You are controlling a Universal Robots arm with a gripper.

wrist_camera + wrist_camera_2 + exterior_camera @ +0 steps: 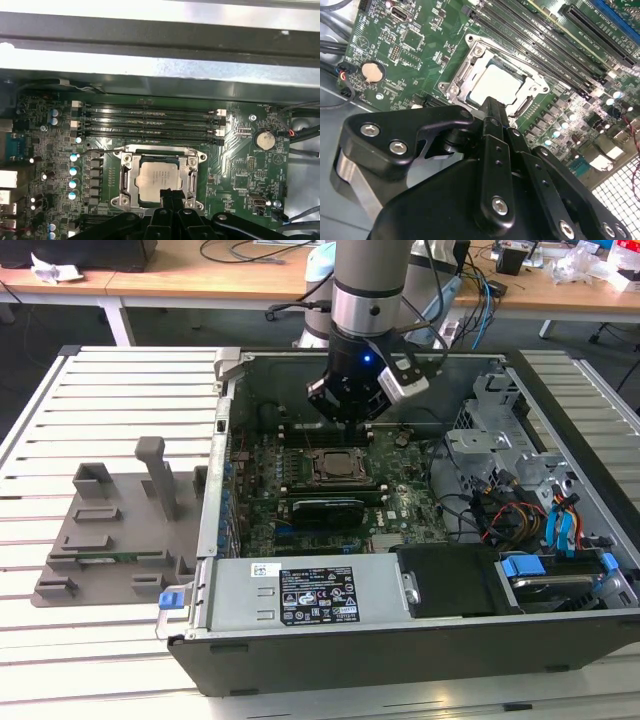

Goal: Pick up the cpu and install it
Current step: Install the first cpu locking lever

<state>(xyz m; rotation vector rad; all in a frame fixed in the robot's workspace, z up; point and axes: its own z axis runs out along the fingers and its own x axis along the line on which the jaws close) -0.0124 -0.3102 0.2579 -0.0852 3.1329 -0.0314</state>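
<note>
While gripper (347, 412) hangs over motherboard (400, 502) inside case (400, 640), fingers (492, 117) pressed together, holding nothing. Cpu (158, 178), flat silver-grey square, seated in socket (126, 175), just beyond fingertips in both wrist views, apart from them. Second wrist view: coin battery (373, 72) beside socket. Exterior view: grey fixture (120, 525) on slatted table (110, 390), exterior view's left of case.

Lab: slatted workbench (120, 390), cabled desks (200, 275)

CPU seated in socket, gripper above

The cpu (157, 177) is being held inside the socket frame (128, 180) on the motherboard (400, 505); the gripper (345, 418) is being kept above it, within the computer case (400, 650).
</note>
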